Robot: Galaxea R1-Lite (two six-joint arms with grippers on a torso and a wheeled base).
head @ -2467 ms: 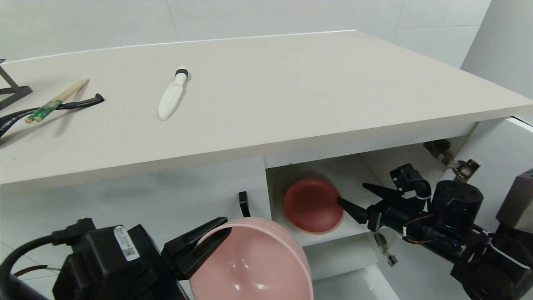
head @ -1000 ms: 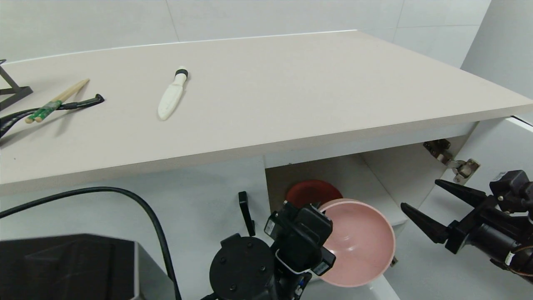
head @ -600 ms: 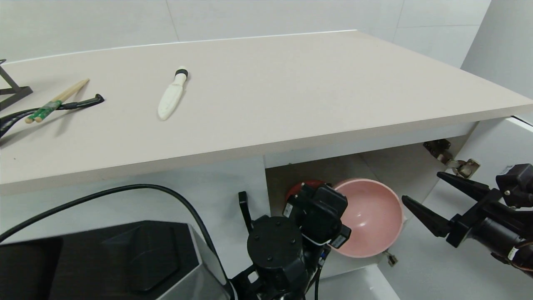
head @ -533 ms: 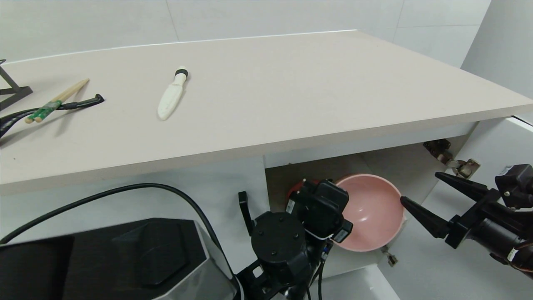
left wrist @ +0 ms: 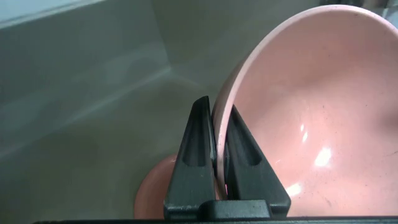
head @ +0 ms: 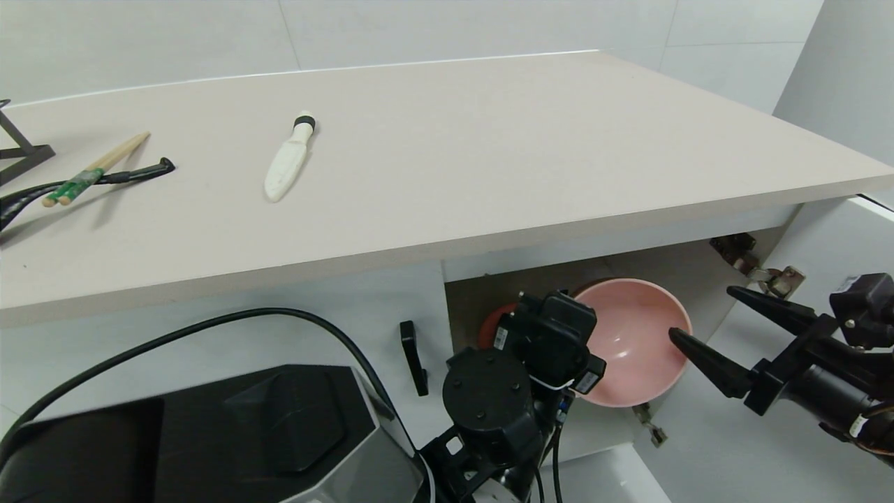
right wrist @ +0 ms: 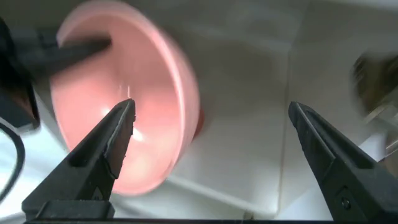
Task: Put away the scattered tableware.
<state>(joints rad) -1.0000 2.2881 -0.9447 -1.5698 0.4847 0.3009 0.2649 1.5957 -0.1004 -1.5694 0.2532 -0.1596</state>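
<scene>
The left pincer (left wrist: pixel 216 109) is clamped on the rim of a pink bowl (head: pixel 632 342), with one finger inside the bowl and one outside. It holds the bowl tilted on edge inside an open cabinet (head: pixel 670 265) under the table (head: pixel 489 154). Just past that pincer, deeper in the cabinet and partly hidden by it, a red dish (left wrist: pixel 155 193) lies on the shelf. The right pincer (head: pixel 700 312) hangs just beside the bowl, on the side away from the left pincer, its two pointed fingers spread wide apart and holding nothing. Its lower fingertip is near the bowl's rim, but whether they touch cannot be told. Well above both pincers, on the table top, lie a white sheathed knife (head: pixel 288 161) and, farther off, a pair of chopsticks (head: pixel 94 170) crossing a black cable (head: pixel 133 173)
</scene>
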